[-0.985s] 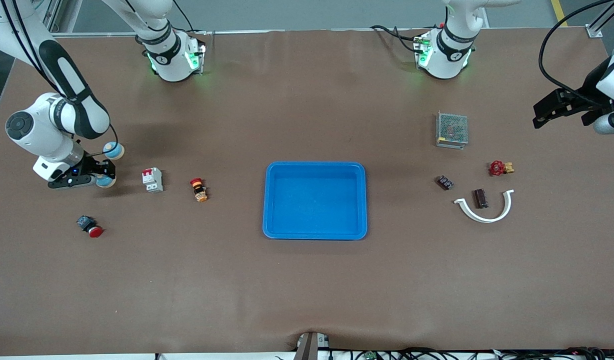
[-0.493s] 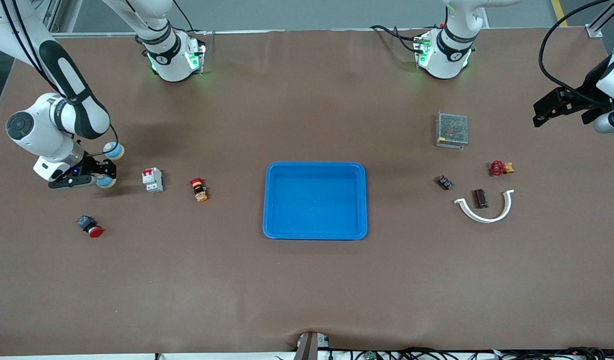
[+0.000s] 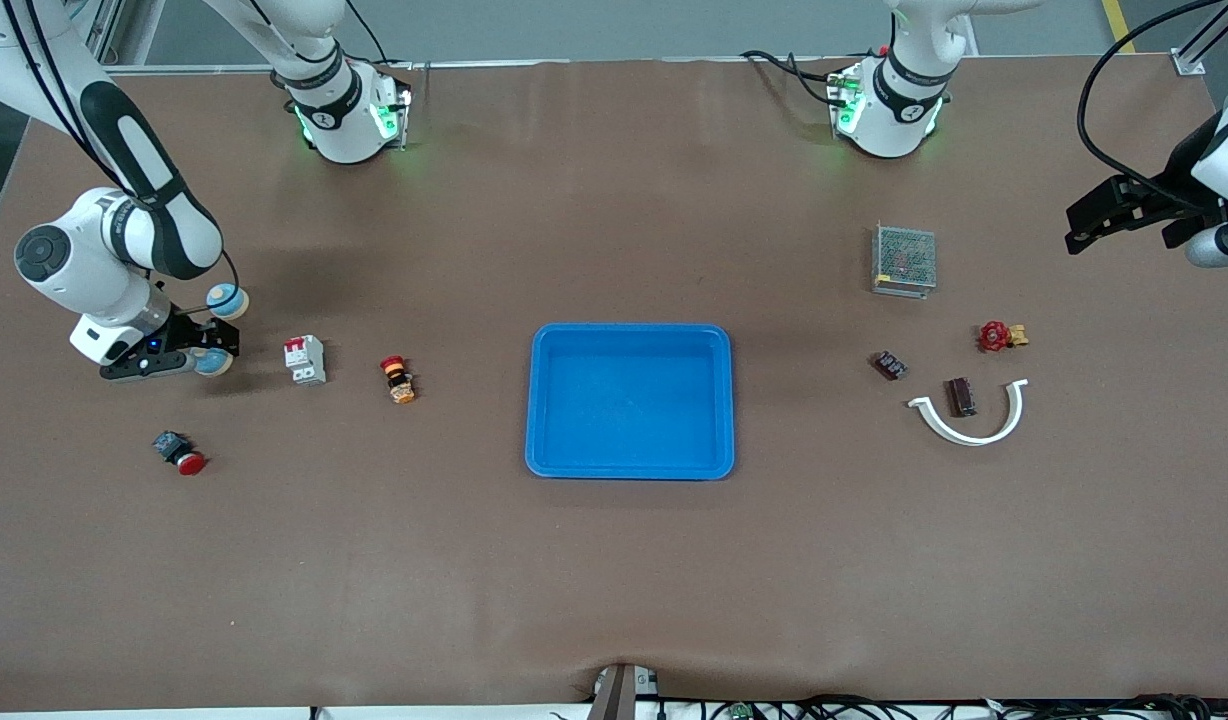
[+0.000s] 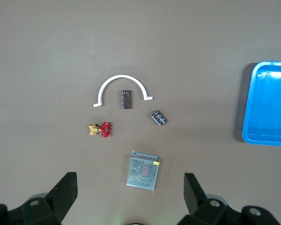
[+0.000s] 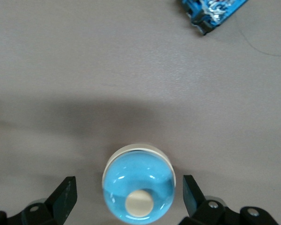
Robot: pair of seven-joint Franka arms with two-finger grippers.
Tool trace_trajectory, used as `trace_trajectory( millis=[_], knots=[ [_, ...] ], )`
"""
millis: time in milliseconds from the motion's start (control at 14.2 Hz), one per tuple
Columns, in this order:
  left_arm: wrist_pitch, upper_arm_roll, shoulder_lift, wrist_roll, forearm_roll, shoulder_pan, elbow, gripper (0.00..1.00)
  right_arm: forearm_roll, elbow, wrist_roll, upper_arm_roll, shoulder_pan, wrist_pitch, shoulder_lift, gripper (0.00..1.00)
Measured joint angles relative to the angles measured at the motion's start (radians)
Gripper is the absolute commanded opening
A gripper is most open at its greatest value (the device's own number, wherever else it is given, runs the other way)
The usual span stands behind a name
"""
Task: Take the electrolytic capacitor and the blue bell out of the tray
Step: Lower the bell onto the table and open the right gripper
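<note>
brown table (image 3: pixel 614 560) roomy by blue tray (image 3: pixel 629 332); right hand (image 3: pixel 210 350) open round bell (image 5: pixel 137 189), left hand (image 3: pixel 1079 232) open at edge.

Right gripper (image 3: pixel 212 350) sat low at the right arm's end of the worktop, jaws spread wide. Left gripper (image 3: pixel 1099 222) hung raised at the left arm's end, waiting, jaws wide.

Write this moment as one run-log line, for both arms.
right gripper: fingers open, either side of blue dome bell on table | left gripper: open, waiting above left arm's table end | blue rectangular tray: holds nothing
</note>
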Motion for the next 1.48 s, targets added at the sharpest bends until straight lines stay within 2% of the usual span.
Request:
trace_trajectory(
  millis=[281,633,915,1478],
  knots=[
    [0.0,0.0,0.004,0.0,0.0,0.0,-0.001,1.0,0.004,0.077,0.0,0.025,0.011,-0.198,-0.062,1.0],
    [0.015,0.0,0.008,0.0,0.0,-0.001,0.0,1.0,0.113,0.251,0.034,0.032,0.094,-0.418,-0.085,1.0],
    [0.023,-0.001,0.009,0.0,0.0,-0.001,-0.002,1.0,0.121,0.344,0.198,0.035,0.18,-0.461,-0.085,1.0],
    [0.029,-0.002,0.009,0.0,0.0,-0.002,-0.017,1.0,0.124,0.408,0.615,0.037,0.399,-0.463,-0.08,1.0]
  ],
)
